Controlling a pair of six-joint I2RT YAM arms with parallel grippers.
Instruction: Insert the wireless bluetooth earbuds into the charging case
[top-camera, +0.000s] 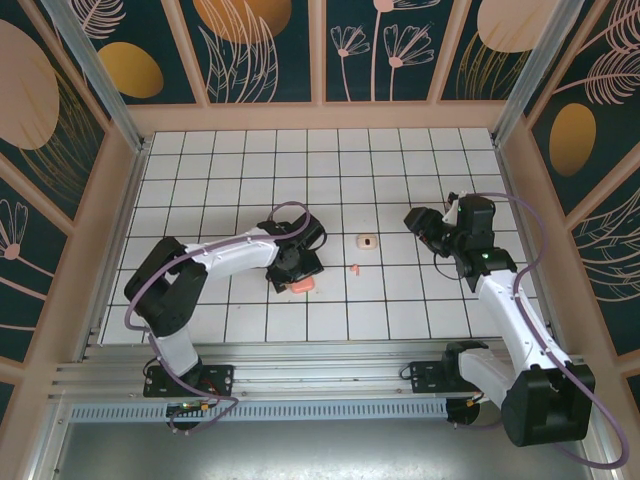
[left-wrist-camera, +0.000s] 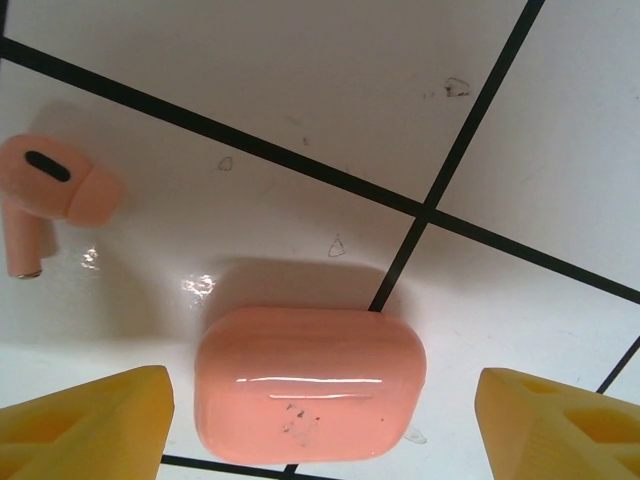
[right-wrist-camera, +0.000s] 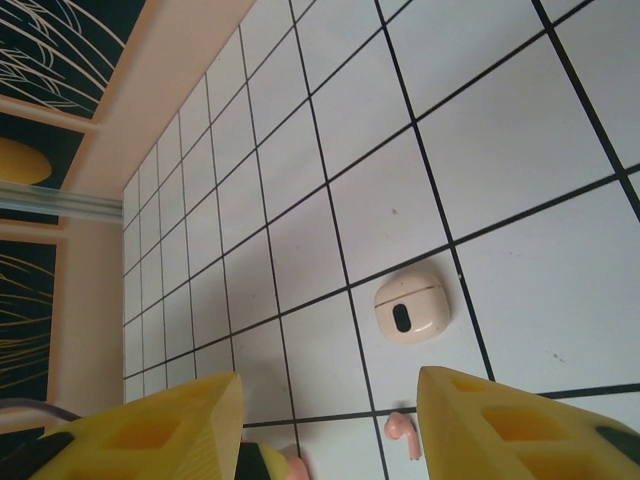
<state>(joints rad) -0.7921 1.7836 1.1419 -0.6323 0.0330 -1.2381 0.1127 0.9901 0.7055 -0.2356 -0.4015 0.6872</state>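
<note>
Your left tool (left-wrist-camera: 322, 400) is over the white tiled counter (top-camera: 250, 160) with its yellow fingers (left-wrist-camera: 85, 425) spread wide. The coral-pink rounded plastic box (left-wrist-camera: 310, 385) sits flat on the counter right between them, with a clear gap on both sides, so nothing's gripped. One small pink-peach plastic earbud (left-wrist-camera: 50, 195) lies on its side up and to the left of the box in the left wrist view, near it but not touching.

From the top camera, a pale cream rounded piece with a dark oval slot (top-camera: 367, 241) lies on a tile a bit past that earbud, away from the arm bases. Your right tool (top-camera: 418, 222) is off to the right of it, partway open and empty, touching nothing.
</note>
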